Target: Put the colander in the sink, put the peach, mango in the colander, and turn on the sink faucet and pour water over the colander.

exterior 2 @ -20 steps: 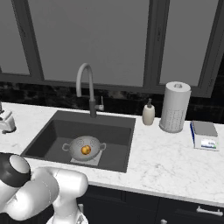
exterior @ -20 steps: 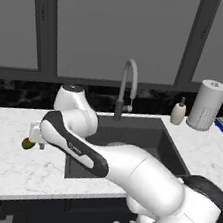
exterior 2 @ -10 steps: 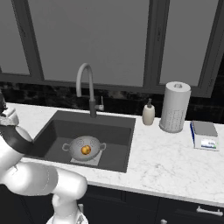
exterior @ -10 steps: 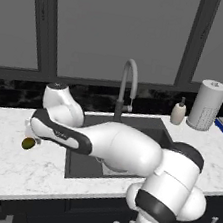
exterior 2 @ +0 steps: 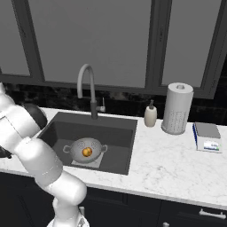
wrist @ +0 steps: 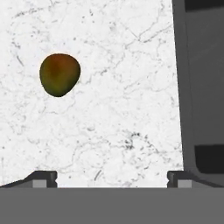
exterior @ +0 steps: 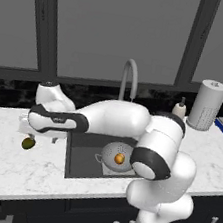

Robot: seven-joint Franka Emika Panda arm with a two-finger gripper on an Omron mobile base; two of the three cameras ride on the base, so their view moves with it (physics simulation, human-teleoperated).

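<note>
Gripper (wrist: pixel 111 177): jaws spread wide, nothing between them; in the left base view the arm covers most of it. Mango (wrist: pixel 59 74): on the marble counter (wrist: pixel 122 65), at ten o'clock from the fingertips, apart from them. Sink (exterior: pixel 84 155): near wall hidden. Colander (exterior 2: pixel 86 148) sits inside; peach (exterior 2: pixel 87 152) in it. Faucet (exterior 2: pixel 86 88) at the far rim.

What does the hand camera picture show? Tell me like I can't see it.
A small olive-green mango lies alone on a white marble counter, up and to the left. The open pincer has its two dark tips at the bottom, not touching the fruit. The dark sink runs along the right edge.
</note>
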